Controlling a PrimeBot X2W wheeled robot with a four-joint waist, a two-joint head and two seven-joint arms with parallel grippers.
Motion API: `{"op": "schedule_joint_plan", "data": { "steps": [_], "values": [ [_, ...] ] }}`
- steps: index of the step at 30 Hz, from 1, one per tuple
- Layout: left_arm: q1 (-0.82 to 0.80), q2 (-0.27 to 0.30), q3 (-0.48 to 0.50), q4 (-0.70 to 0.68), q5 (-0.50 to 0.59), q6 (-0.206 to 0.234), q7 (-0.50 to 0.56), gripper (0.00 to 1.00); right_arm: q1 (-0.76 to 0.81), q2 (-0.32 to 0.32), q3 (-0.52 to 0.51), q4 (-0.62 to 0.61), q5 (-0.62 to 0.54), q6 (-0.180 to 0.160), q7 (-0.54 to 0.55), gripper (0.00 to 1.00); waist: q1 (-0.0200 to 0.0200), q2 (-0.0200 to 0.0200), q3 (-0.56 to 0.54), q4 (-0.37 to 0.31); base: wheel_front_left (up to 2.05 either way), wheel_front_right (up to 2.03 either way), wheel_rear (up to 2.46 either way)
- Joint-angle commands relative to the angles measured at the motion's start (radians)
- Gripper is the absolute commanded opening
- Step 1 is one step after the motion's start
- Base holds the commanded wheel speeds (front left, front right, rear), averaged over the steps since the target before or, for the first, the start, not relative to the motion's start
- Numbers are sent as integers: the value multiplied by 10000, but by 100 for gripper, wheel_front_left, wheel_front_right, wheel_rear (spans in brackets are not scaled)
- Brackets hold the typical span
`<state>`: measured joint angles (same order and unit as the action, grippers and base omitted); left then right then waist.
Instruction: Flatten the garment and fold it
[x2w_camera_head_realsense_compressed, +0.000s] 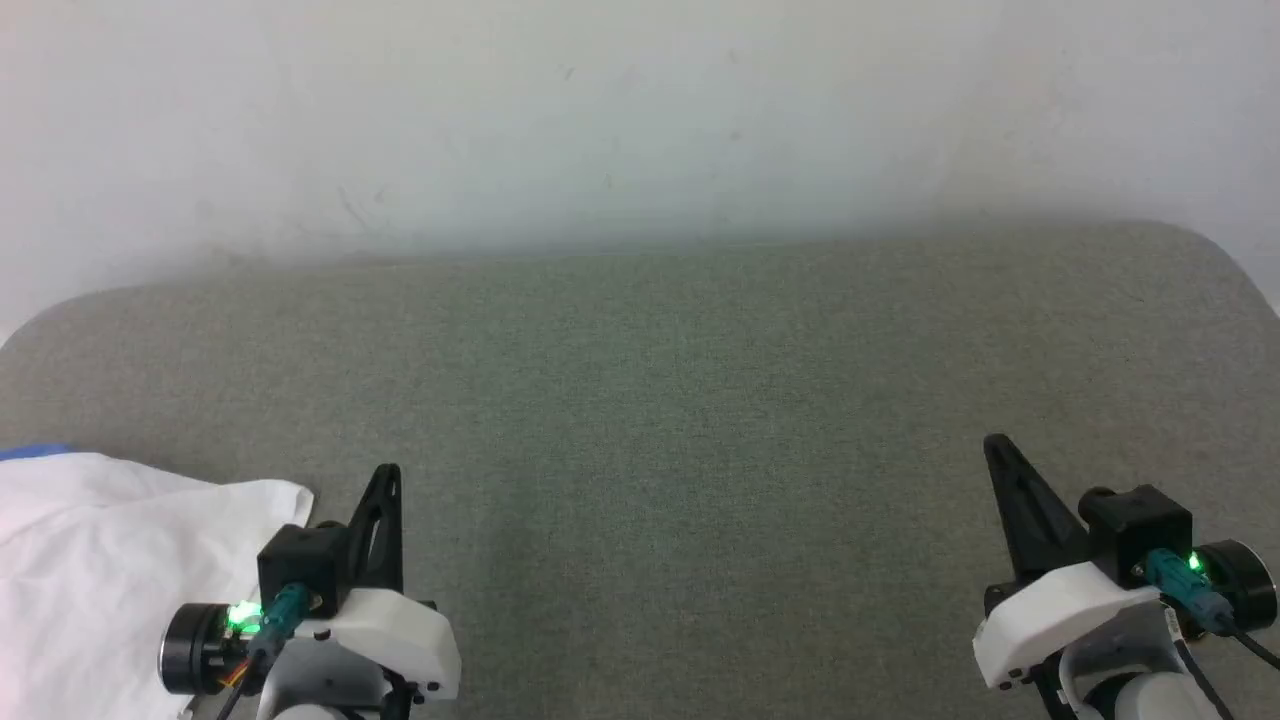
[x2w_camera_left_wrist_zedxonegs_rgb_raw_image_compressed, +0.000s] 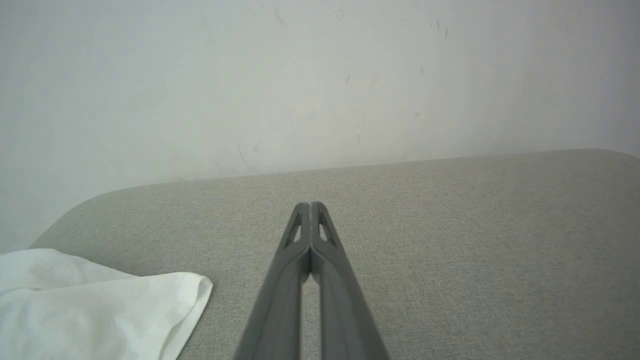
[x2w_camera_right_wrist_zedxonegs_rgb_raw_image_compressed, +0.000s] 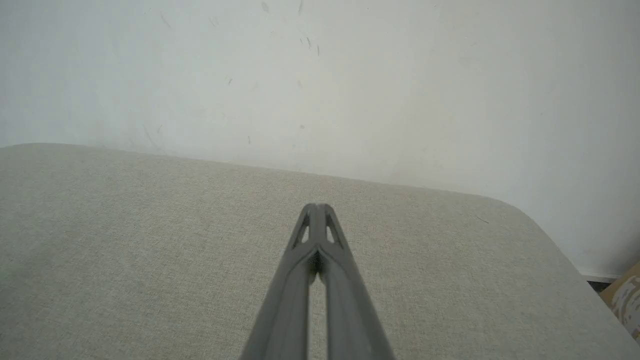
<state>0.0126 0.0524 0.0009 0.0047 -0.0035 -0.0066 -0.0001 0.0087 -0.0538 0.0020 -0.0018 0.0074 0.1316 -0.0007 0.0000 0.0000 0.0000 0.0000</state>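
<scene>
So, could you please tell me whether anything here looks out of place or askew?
Yes: the shirt lies bunched and creased at the left edge of the pad, beside the left gripper, running out of the head view rather than spread flat in the middle. Nothing looks spilled or damaged.

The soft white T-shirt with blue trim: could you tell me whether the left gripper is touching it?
Apart. The left wrist view shows bare grey upholstery between the shut left gripper and the white T-shirt, at its nearest corner.
</scene>
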Motion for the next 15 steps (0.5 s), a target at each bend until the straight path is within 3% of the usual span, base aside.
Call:
{"op": "schedule_joint_plan", "data": {
  "steps": [1,8,9,15],
  "values": [
    [-126,-22,-9,-47,35,66,1,0,-87,36,-20,18,-74,-9,7,0,0,0,0,0,0,0,0],
    [0,0,-3,0,-3,0,-1,0,1,0,-3,0,2,0,-1,0,0,0,0,0,0,0,0],
    [2,0,1,4,-9,-3,-5,100,3,-2,1,0,8,0,-4,100,0,0,0,-1,0,0,0],
    [-5,-1,-22,44,-177,-21,-106,100,54,-4,-21,22,113,0,-101,100,0,0,-26,10,0,0,0]
  ]
}}
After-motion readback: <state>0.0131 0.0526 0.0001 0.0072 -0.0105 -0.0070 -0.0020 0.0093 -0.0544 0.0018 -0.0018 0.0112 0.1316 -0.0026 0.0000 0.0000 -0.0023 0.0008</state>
